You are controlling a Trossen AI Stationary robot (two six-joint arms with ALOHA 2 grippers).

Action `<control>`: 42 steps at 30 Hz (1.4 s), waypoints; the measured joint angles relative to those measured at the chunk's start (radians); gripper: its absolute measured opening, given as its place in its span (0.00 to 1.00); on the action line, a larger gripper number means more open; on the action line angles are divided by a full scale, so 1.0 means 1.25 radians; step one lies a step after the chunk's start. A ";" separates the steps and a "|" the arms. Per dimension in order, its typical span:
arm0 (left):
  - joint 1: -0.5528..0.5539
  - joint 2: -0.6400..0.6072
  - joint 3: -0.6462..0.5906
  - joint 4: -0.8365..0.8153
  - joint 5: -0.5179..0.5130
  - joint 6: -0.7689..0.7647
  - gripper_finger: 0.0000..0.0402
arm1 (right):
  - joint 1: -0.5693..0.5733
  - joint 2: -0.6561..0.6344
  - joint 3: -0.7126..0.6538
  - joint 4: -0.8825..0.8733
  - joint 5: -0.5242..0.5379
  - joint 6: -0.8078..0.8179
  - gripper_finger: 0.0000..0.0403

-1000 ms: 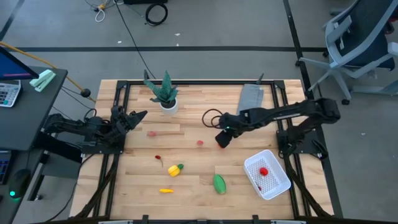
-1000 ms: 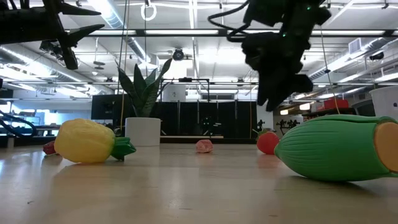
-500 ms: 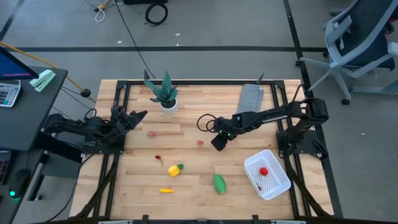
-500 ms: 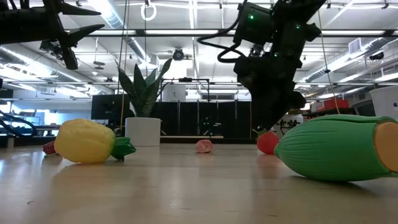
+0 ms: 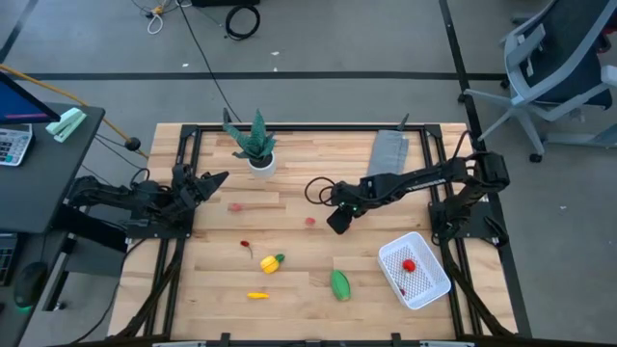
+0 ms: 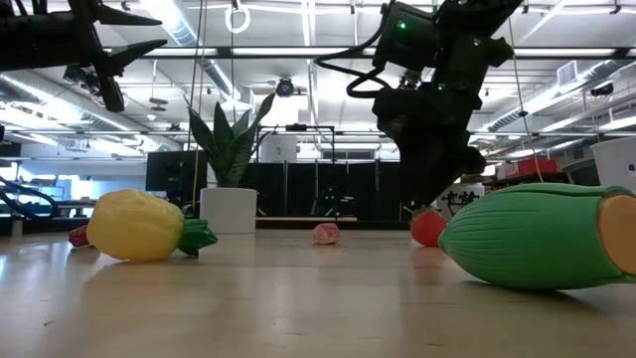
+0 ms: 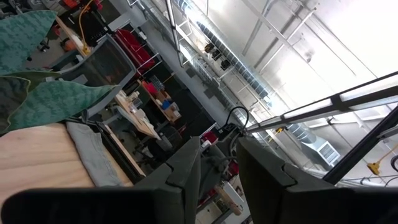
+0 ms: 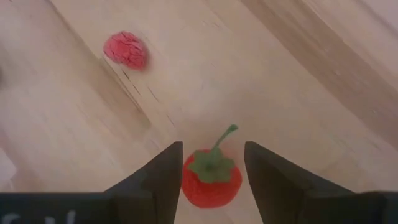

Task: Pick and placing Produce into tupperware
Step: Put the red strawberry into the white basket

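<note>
A red tomato-like piece [image 8: 211,179] with a green stem lies on the wooden table; my right gripper [image 8: 212,149] hovers open over it, pointing steeply down, one finger on either side in the wrist view. The low view shows the gripper [image 6: 442,199] ending just above the piece [image 6: 425,229]. A pink-red piece [image 5: 309,221] lies just left of it. The yellow piece with a green end [image 5: 273,262], the green oblong [image 5: 339,284] and the thin yellow-orange one [image 5: 257,295] lie nearer the front. The white tupperware [image 5: 434,258] at the front right holds one red piece [image 5: 409,265]. My left gripper [image 5: 207,181] waits mostly shut at the left edge.
A potted plant [image 5: 258,149] stands at the far left of centre. A folded grey cloth [image 5: 389,151] lies at the far right. Two more small red pieces [image 5: 235,205] [image 5: 245,245] lie left of centre. Bare wood lies between the gripper and the tupperware.
My right gripper has come down and a little toward the table's left, over the red tomato-like piece, then held still for the last half second. The produce has not moved.
</note>
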State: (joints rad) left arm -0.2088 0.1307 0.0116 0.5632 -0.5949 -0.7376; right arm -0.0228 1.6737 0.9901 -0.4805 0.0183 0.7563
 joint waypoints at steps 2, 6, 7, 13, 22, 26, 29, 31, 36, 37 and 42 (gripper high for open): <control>0.000 0.000 0.000 0.000 0.000 0.000 0.27 | 0.000 0.000 0.000 0.000 0.007 -0.001 0.45; 0.000 0.000 0.000 0.000 0.000 0.000 0.27 | -0.002 0.000 0.000 0.000 0.015 -0.006 0.45; 0.000 0.000 0.000 0.000 0.000 0.000 0.27 | -0.001 0.000 0.000 0.000 0.022 -0.012 0.45; 0.000 0.000 0.000 -0.001 0.000 0.000 0.27 | -0.001 0.007 0.000 0.026 0.035 -0.016 0.45; 0.000 0.000 0.000 -0.001 0.000 -0.002 0.27 | -0.002 0.019 0.000 0.032 0.068 -0.013 0.45; 0.000 0.000 0.000 -0.002 0.000 -0.001 0.27 | 0.000 0.027 0.000 0.027 0.045 0.006 0.43; 0.000 0.000 0.000 -0.002 0.000 -0.001 0.27 | 0.011 0.034 0.000 0.024 0.043 0.008 0.39; 0.000 0.000 0.000 -0.003 0.000 -0.001 0.27 | 0.013 0.040 0.000 0.019 0.041 0.009 0.36; 0.000 0.000 0.000 -0.012 0.000 0.000 0.27 | 0.015 0.052 0.000 0.025 0.061 0.008 0.20; 0.000 0.000 0.000 -0.013 0.000 0.000 0.27 | 0.015 0.052 0.000 0.026 0.067 0.007 0.15; 0.000 0.000 0.000 -0.016 0.000 0.000 0.27 | 0.014 0.036 0.001 0.045 0.072 0.022 0.03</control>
State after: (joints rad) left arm -0.2089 0.1307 0.0116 0.5438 -0.5949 -0.7376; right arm -0.0055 1.7190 0.9909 -0.4247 0.1084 0.7839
